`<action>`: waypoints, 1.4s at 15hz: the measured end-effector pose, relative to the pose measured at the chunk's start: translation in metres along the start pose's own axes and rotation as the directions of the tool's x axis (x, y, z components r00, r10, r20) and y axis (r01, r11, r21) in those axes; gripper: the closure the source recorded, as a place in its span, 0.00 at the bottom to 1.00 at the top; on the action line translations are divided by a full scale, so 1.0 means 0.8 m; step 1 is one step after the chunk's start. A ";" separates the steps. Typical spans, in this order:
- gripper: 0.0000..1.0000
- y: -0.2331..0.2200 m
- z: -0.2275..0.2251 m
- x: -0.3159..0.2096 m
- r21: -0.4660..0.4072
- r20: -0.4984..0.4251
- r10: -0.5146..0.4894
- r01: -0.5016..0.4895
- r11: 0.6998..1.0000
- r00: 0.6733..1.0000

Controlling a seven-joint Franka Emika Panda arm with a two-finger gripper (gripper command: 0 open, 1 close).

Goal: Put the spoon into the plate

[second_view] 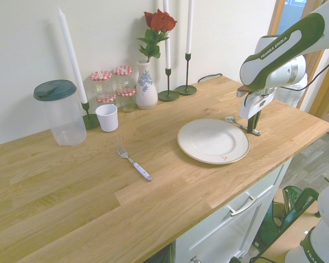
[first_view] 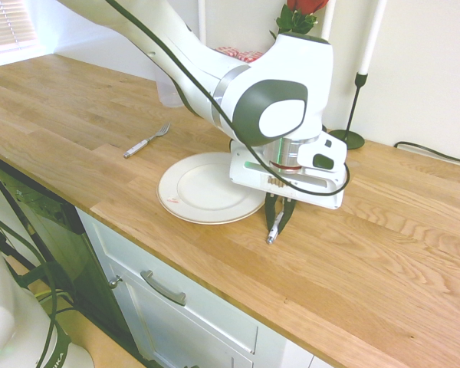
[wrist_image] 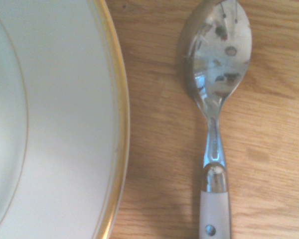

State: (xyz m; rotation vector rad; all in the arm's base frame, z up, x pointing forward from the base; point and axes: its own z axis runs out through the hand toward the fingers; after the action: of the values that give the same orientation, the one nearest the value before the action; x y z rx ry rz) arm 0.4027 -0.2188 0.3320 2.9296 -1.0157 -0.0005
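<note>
The fingers [first_view: 279, 217] are closed on the spoon [first_view: 274, 229], which lies on the worktop [first_view: 368, 253] just beside the plate [first_view: 207, 188]. Pinched near one end, it could pivot or slip when lifted.

The wooden countertop [second_view: 71, 186] lies bare along its front edge; a gripper passes freely there. The fork [second_view: 134, 162] lies alone left of the plate [second_view: 213, 141], with open wood between them. On the plate's right, the spoon [second_view: 240, 125] lies just beside the rim, leaving only a narrow strip of wood. Along the far wall, candlesticks [second_view: 185, 87], a vase [second_view: 146, 87], jars [second_view: 112, 82], a cup [second_view: 107, 117] and a lidded container [second_view: 60, 112] block passage.
</note>
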 end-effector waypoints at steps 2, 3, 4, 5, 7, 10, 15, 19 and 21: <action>1.00 -0.001 -0.002 -0.002 0.002 -0.002 0.001 -0.001 1.000 1.000; 1.00 -0.003 -0.007 -0.002 0.007 -0.009 0.001 -0.001 1.000 1.000; 1.00 -0.004 -0.019 -0.004 0.017 -0.021 0.002 -0.001 1.000 1.000; 1.00 -0.006 -0.037 -0.007 0.033 -0.035 0.005 -0.004 0.999 0.999; 1.00 -0.011 -0.080 -0.019 0.064 -0.063 0.001 0.003 0.998 0.998; 1.00 -0.045 -0.133 -0.051 0.092 -0.081 0.013 -0.005 0.996 0.997; 1.00 -0.114 -0.104 -0.105 0.071 -0.068 0.037 -0.032 0.997 0.997; 1.00 -0.119 -0.063 -0.130 0.070 -0.056 0.037 -0.033 0.997 0.998; 1.00 -0.122 -0.061 -0.133 0.072 -0.057 0.034 -0.030 0.997 0.998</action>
State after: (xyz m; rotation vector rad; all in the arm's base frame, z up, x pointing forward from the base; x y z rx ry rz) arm 0.3804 -0.0741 0.3758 2.9569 -1.0753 0.1241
